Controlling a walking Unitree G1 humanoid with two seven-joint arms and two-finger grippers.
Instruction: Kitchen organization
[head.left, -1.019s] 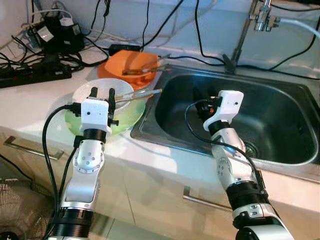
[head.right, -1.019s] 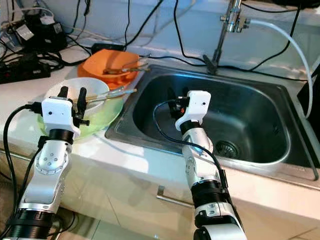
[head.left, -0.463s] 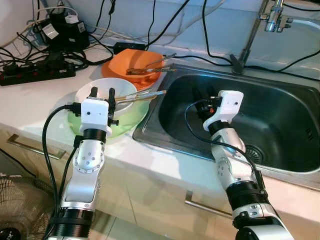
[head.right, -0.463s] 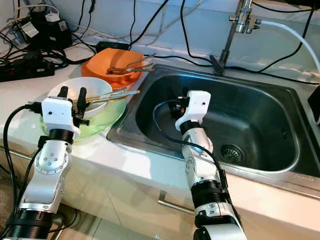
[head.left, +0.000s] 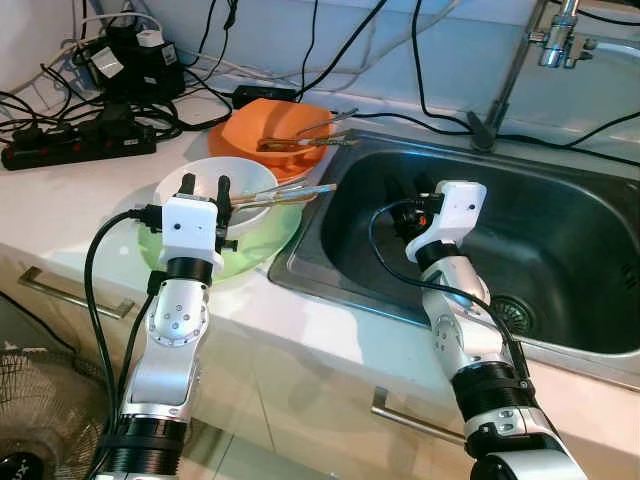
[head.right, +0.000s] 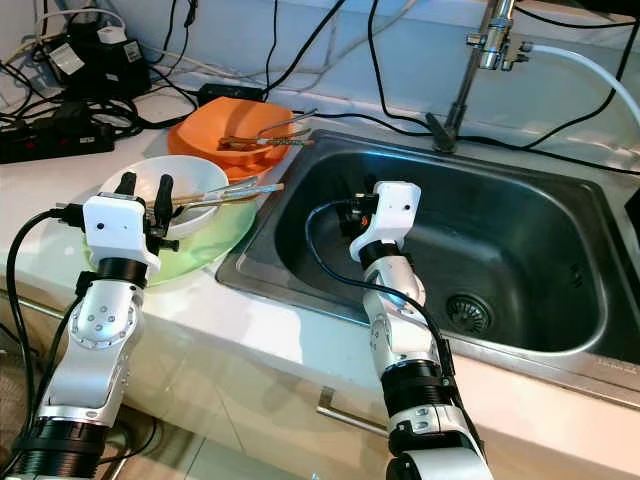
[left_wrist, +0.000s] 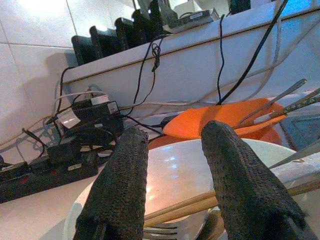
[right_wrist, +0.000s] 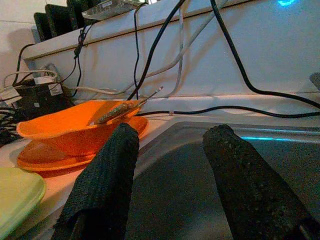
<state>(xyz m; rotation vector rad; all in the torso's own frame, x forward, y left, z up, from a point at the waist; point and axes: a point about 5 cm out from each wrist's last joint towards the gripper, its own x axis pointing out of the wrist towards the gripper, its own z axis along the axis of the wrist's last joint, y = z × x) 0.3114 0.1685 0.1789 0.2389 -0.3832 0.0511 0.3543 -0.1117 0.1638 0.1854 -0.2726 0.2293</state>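
A white bowl (head.left: 250, 175) sits on a green plate (head.left: 255, 245) at the counter edge, left of the steel sink (head.left: 560, 240). Chopsticks (head.left: 290, 192) and a fork (left_wrist: 165, 231) rest in the bowl. Behind it an orange bowl (head.left: 250, 125) holding utensils stands on an orange plate (right_wrist: 55, 160). My left gripper (head.left: 204, 186) is open, raised just in front of the white bowl with nothing between its fingers (left_wrist: 120, 185). Over the sink's left part, my right gripper (head.left: 408, 190) hangs open and empty, its fingers (right_wrist: 107, 170) pointing toward the back wall.
A faucet (head.left: 510, 70) rises behind the sink. Power strips (head.left: 80, 150), adapters and many black cables crowd the back left of the counter. Drawer handles (head.left: 60, 290) line the cabinet front below. A fan grille (head.left: 30, 440) stands on the floor at the lower left.
The whole picture has slid a little right and down as the camera moved. Both arms hold the same pose, and the dishes have not moved on the counter.
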